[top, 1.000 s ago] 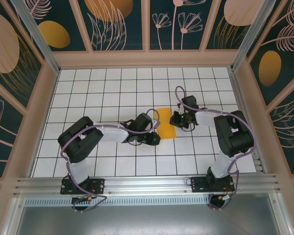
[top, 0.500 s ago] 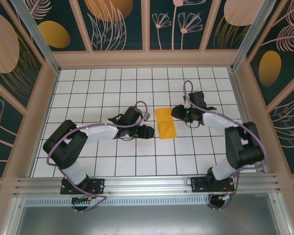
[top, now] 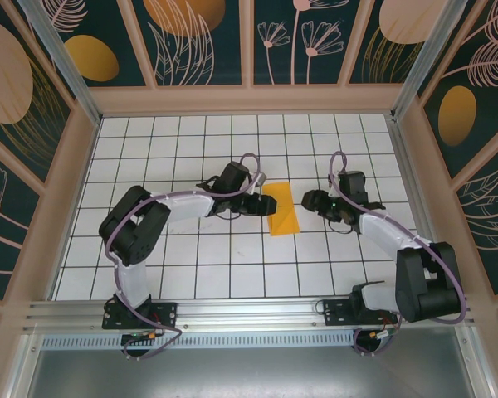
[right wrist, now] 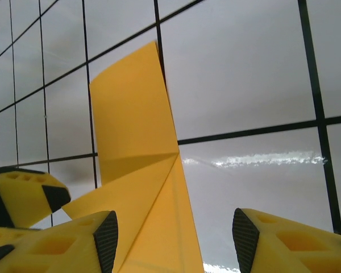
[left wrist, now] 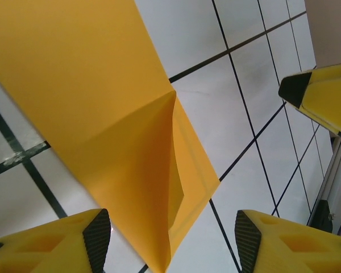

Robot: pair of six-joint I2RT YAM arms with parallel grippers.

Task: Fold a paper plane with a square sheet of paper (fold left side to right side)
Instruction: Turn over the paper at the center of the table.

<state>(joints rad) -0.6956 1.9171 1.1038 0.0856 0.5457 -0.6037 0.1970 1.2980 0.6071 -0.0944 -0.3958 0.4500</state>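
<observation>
I read the paper (top: 281, 210) as a narrow folded strip lying flat on the table (top: 191, 274), about midway between the near and far edges and a little right of centre. It lies loose on the grid and in no container. The left gripper (top: 257, 204) sits just beside the strip's left edge and the right gripper (top: 310, 200) near its right edge. Both have their jaws parted and hold nothing. On the left wrist view the left gripper (left wrist: 170, 239) hovers over the paper (left wrist: 91, 85). That view shows a diagonal crease and an upper layer lifting off the lower one along one edge. On the right wrist view the right gripper (right wrist: 173, 239) looks along the paper (right wrist: 131, 114), which shows the same diagonal crease. My judgement: the left-to-right fold is laid but not set, since the top layer stands proud. The next move calls for pressing that layer down along the crease while the other arm steadies the strip. The risk is the thin sheet sliding on the smooth table.
</observation>
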